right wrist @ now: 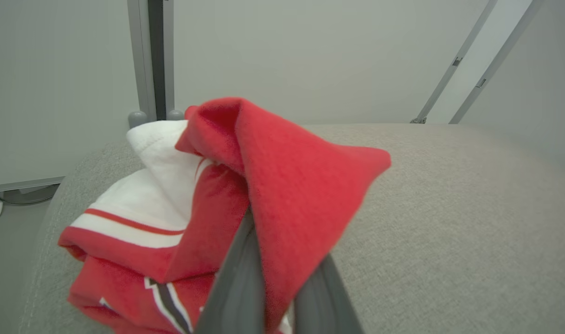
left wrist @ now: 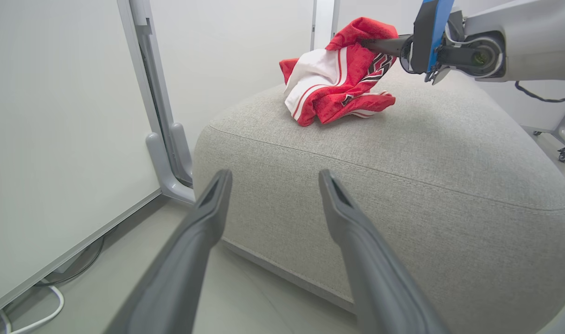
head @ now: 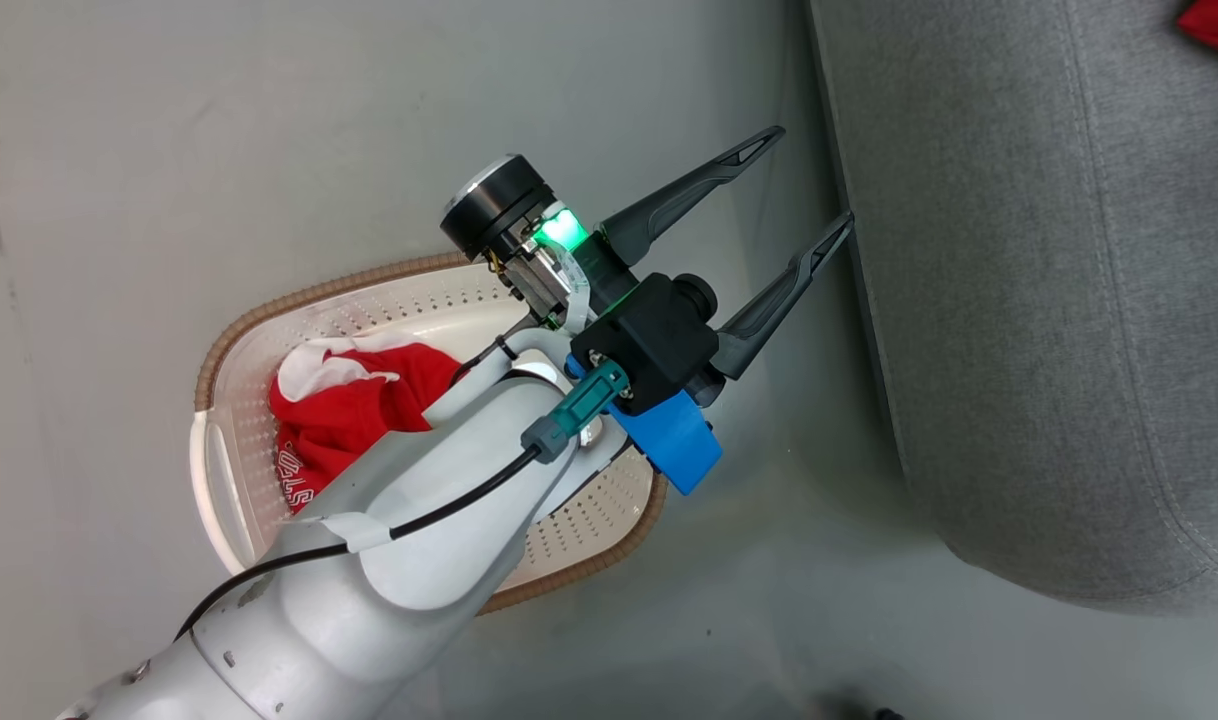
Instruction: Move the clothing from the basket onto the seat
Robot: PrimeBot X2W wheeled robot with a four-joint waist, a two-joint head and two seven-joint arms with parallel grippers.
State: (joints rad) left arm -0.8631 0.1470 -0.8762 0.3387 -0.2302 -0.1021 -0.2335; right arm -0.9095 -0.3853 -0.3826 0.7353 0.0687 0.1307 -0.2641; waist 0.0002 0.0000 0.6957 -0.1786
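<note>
So, my right gripper (right wrist: 282, 278) pinching a red garment (right wrist: 301, 185) on the grey seat (right wrist: 449, 208), left gripper (head: 811, 177) spread wide, empty, another red piece (head: 354, 400), maybe shorts, in the basket (head: 589, 520)

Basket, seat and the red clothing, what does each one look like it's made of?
The basket: probably moulded plastic, smooth cream walls with punched holes; its brown rim looks woven, perhaps imitation. The seat: matte grey upholstery fabric, visible weave and stitched seam. The clothing: soft, slightly fuzzy knit cloth, crumpling freely.
</note>
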